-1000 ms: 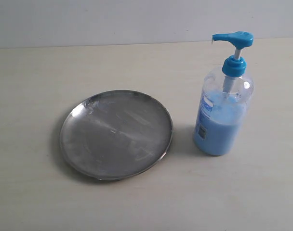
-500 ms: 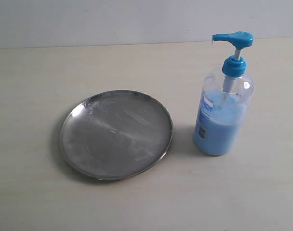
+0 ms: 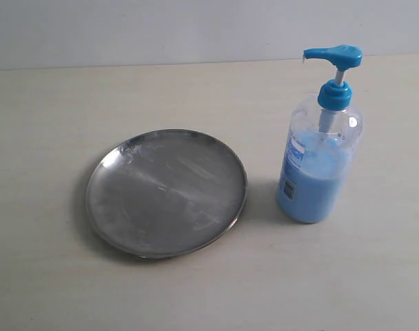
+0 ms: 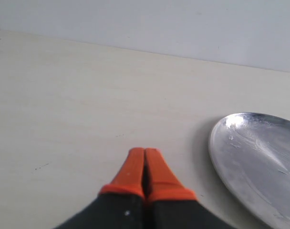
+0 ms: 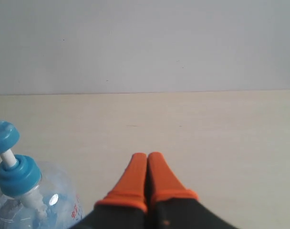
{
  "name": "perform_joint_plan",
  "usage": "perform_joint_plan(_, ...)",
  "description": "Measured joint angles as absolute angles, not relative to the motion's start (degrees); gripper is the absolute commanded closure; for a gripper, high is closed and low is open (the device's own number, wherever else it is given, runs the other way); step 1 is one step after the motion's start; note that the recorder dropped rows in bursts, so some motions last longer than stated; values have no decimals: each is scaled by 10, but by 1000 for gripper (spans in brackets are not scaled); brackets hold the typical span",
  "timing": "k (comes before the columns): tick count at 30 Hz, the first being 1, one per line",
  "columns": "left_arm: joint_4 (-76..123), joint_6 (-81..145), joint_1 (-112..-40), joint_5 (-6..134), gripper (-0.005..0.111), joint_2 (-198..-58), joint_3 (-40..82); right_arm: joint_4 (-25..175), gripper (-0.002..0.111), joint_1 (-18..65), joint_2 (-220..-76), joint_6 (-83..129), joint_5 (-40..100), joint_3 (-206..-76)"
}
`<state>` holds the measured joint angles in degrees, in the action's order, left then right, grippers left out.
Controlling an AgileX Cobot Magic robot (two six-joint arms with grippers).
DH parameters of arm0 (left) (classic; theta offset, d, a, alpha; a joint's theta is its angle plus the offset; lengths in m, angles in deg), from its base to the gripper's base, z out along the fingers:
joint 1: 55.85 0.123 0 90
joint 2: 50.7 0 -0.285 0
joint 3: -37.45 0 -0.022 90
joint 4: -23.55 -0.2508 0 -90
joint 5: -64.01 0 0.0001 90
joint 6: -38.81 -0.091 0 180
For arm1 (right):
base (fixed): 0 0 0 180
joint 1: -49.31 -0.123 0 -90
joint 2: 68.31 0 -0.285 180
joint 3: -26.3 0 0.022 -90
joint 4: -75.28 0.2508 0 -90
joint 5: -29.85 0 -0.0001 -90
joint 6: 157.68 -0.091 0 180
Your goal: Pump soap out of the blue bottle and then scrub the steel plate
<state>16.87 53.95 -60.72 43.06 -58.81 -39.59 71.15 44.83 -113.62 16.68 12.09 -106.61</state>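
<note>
The blue bottle (image 3: 318,169) stands upright on the desk (image 3: 58,103) just right of the steel plate (image 3: 166,193), spout facing it, likely for pumping. The left claw (image 4: 144,155) and right claw (image 5: 147,157) are pressed shut, empty.

We find the pale tabletop (image 3: 196,89) open on every side; only the round scuffed steel plate (image 3: 166,193) and the clear blue-headed pump bottle (image 3: 318,172) obstruct, a narrow gap between them.
</note>
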Motion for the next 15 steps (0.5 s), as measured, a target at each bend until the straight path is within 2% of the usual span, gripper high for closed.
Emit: perform_joint_plan(15,169,539,-607,431,107,-588,-396,711,108,448,-1162,167,127,-1077)
